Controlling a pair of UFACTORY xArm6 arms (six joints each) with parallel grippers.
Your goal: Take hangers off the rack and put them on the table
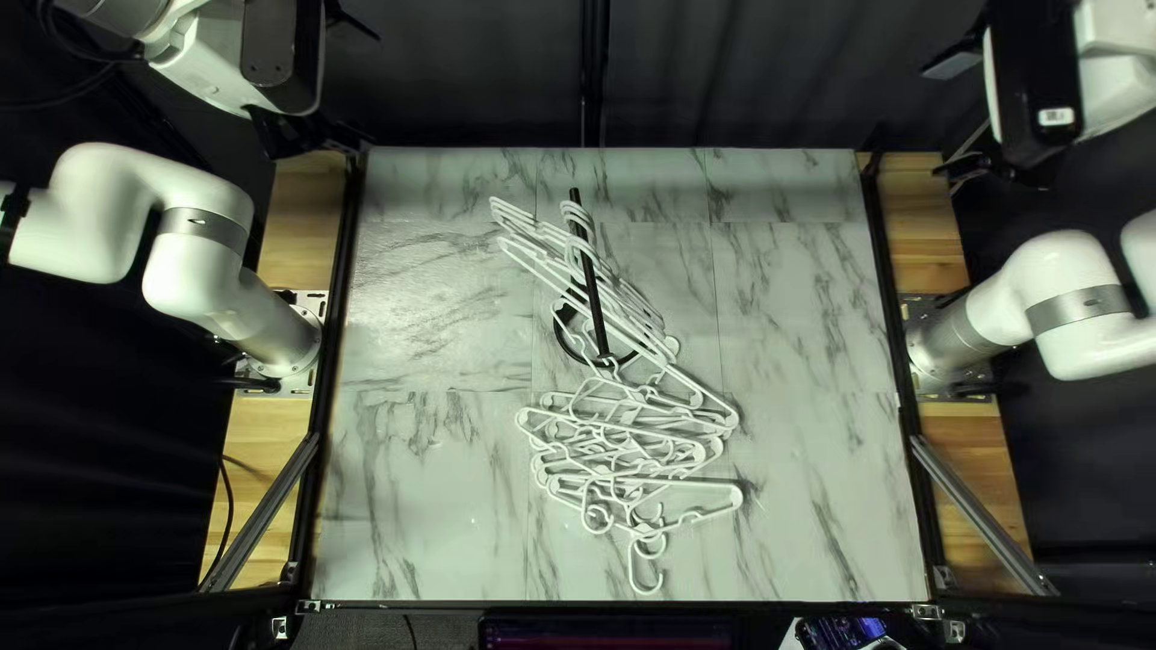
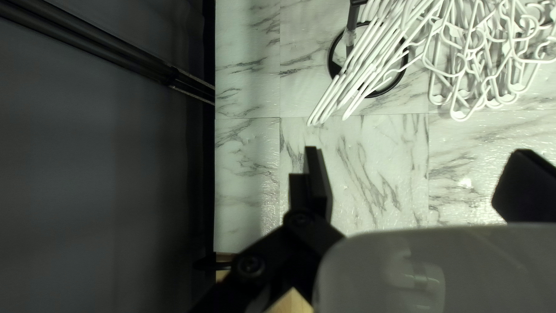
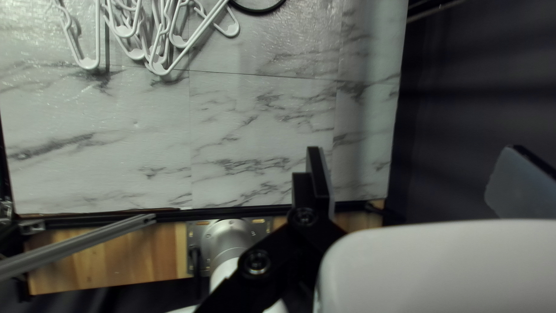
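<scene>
My left gripper is raised past the far left corner of the table, and my right gripper past the far right corner. Several white hangers hang on the black rack. Nearer the front, a tangled pile of white hangers lies on the table. In the left wrist view my left gripper is open and empty, with hung hangers and the rack's base ring ahead. My right gripper, also open and empty, has piled hangers off to one side.
Marbled table surface shows on both sides of the rack and pile. Metal bars slant along the table's side edges. A dark curtain stands behind the far edge. The arm bases sit on wooden side strips.
</scene>
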